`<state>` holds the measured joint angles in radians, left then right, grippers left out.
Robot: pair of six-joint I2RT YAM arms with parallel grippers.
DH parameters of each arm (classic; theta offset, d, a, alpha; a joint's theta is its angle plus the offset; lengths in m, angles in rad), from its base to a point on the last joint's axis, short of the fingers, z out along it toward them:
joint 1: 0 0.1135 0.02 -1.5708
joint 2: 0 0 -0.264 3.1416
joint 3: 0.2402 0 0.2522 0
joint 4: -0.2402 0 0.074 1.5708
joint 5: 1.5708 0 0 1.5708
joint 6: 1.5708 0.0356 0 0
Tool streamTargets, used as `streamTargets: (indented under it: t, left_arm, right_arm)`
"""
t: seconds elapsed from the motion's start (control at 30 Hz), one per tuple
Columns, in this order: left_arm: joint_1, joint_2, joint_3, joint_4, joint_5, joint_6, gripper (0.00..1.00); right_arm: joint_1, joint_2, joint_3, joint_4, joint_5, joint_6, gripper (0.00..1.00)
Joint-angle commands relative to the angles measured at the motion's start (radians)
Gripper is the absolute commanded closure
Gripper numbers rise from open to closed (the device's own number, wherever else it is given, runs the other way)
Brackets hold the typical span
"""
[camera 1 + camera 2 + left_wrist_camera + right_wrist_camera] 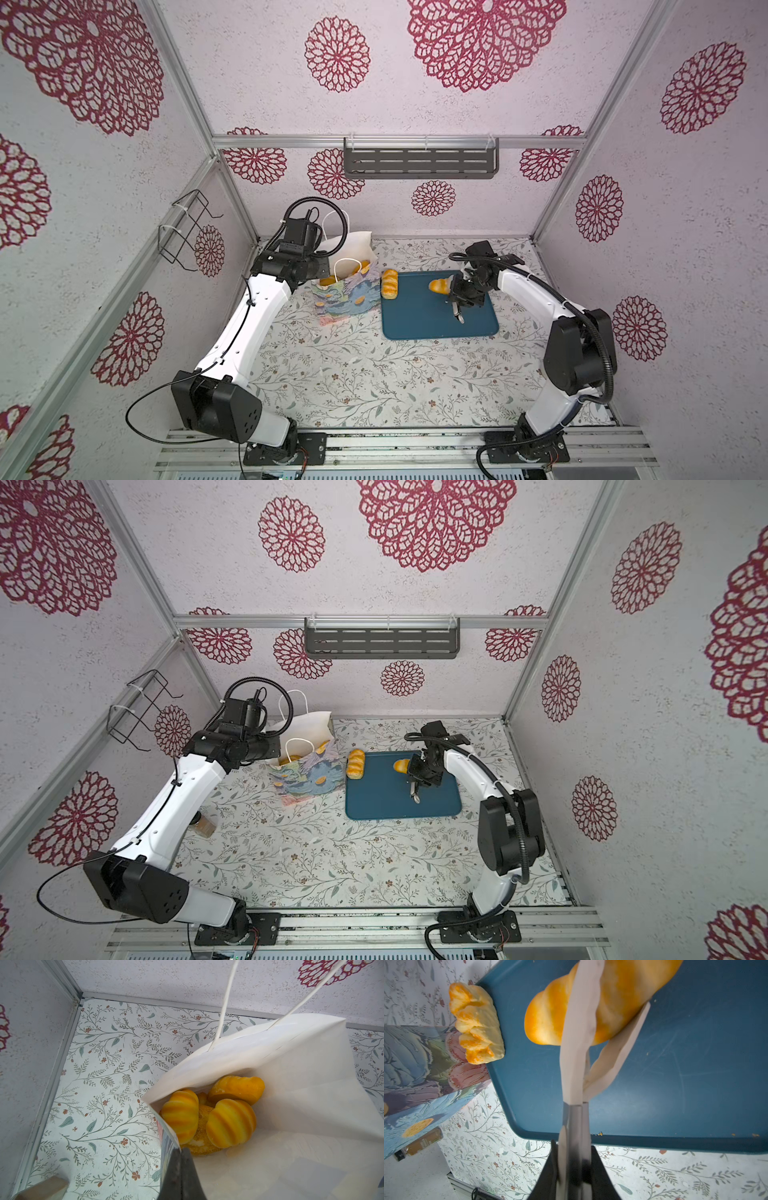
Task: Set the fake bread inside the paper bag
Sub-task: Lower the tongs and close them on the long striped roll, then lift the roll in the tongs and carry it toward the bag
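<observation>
— What is the right side showing?
— I'm seeing the right gripper (pixel 574 1148) clenching the cream tongs (pixel 579 1043). They are pinching a glossy, golden striped loaf (pixel 619 995) just beyond it, over the teal tray (pixel 675 1064).
— And the left?
— The left arm is bending in, and the left gripper (pixel 180 1152) is clamping the paper bag (pixel 270 1047) by its rim. Its wrist view is showing striped rolls (pixel 228 1124) piled inside. A top view is showing another roll (pixel 390 284) at the tray's edge.

My right tool (pixel 456 296) holds the tongs (pixel 458 312) over the teal tray (pixel 432 328), a striped roll (pixel 439 286) at their far end (another loaf (pixel 390 284) sits on the tray's left edge, beside the upright paper bag (pixel 347 297)).
</observation>
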<state>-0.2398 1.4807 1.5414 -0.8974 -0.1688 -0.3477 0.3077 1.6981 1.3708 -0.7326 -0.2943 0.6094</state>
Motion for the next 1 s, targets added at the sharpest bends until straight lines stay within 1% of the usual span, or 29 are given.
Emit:
streamTargets:
  t: [0.0,0.23,0.33,0.43,0.67,0.8,0.97]
  left_arm:
    - [-0.009,-0.028,-0.009,0.006,0.005,0.010,1.00]
    - [-0.009,-0.028,-0.007,0.008,0.007,0.007,1.00]
    - [-0.009,-0.030,-0.011,0.012,0.008,0.006,1.00]
    - [-0.009,-0.028,-0.012,0.013,0.002,0.005,1.00]
    - [-0.009,-0.023,-0.016,0.016,-0.005,0.002,1.00]
    - [-0.010,-0.027,-0.018,0.017,-0.006,0.003,1.00]
    - [-0.010,-0.027,-0.018,0.017,-0.012,0.003,1.00]
  right_arm:
    - [0.001,-0.121,-0.075,0.140,-0.056,0.066,0.95]
    - [0.021,-0.298,-0.256,0.331,-0.056,0.144,0.97]
    - [0.030,-0.364,-0.302,0.391,-0.044,0.166,0.98]
    - [0.042,-0.412,-0.318,0.430,-0.029,0.168,1.00]
    - [0.078,-0.504,-0.373,0.525,-0.009,0.190,1.00]
    - [0.094,-0.518,-0.381,0.567,-0.003,0.194,1.00]
    - [0.142,-0.527,-0.366,0.590,0.030,0.179,1.00]
